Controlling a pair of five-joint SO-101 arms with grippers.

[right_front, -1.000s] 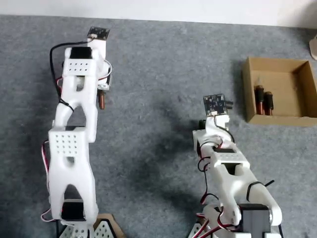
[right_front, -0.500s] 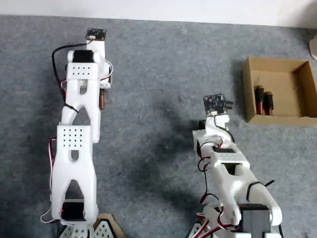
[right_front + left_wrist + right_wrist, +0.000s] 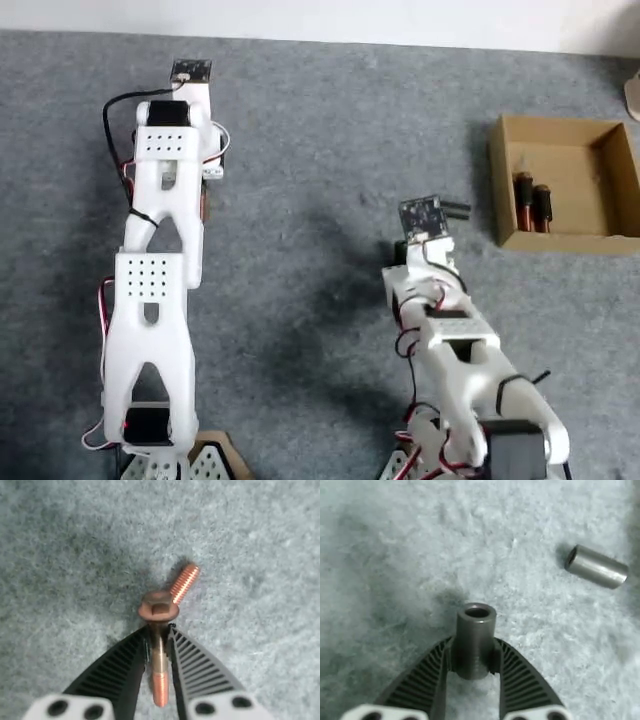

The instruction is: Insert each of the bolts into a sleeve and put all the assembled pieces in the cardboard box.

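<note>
Two-handed, pinched a bolt (image 3: pixel 159 607) between the jaws of the left gripper (image 3: pixel 159 629), well apart from the cardboard box (image 3: pixel 497 185); clamped a sleeve (image 3: pixel 476 630) in the right gripper (image 3: pixel 473 645), nearer that box. Probably needed tip squared to bore before any push.

The worktop (image 3: pixel 320 130) is grey cloth, felt-like, rough and fuzzy. The held bolt (image 3: pixel 159 640) is copper-toned metal, smooth and faintly glossy on head and shank, ridged at the thread. The loose bolt (image 3: pixel 184 583) shows the same ridged thread. The held sleeve (image 3: pixel 475 640) is dull, smooth grey metal; the loose sleeve (image 3: pixel 596 566), upper right, has a satin sheen. The fingers (image 3: pixel 122 667) are matt black ribbed plastic. The arms (image 3: pixel 150 330) are smooth white plastic, the box (image 3: pixel 575 185) matt brown cardboard.
</note>
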